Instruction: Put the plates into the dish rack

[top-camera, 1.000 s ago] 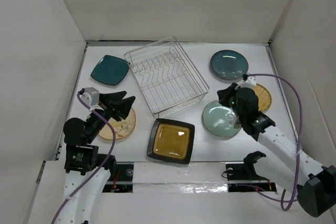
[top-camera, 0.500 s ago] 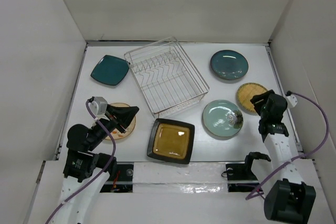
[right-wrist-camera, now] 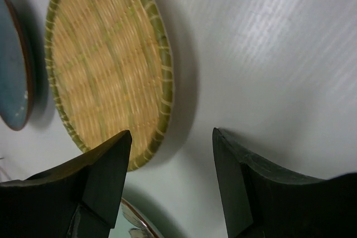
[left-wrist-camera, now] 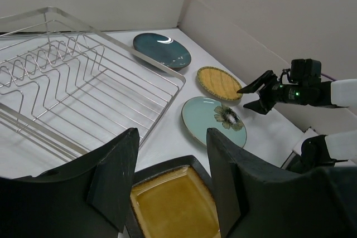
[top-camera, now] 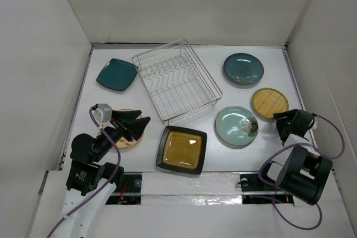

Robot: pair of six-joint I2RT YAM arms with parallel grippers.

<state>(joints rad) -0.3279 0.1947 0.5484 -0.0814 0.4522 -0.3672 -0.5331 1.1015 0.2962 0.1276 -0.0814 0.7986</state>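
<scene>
Plate [right-wrist-camera: 109, 68], yellow woven, flat just beyond parted right jaws.

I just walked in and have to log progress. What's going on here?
Nothing is loaded yet. The dish rack is empty, and all six plates lie flat on the table. The left claw is open above the cream plate. The right claw is open beside the yellow woven plate. Neither claw holds anything.
</scene>
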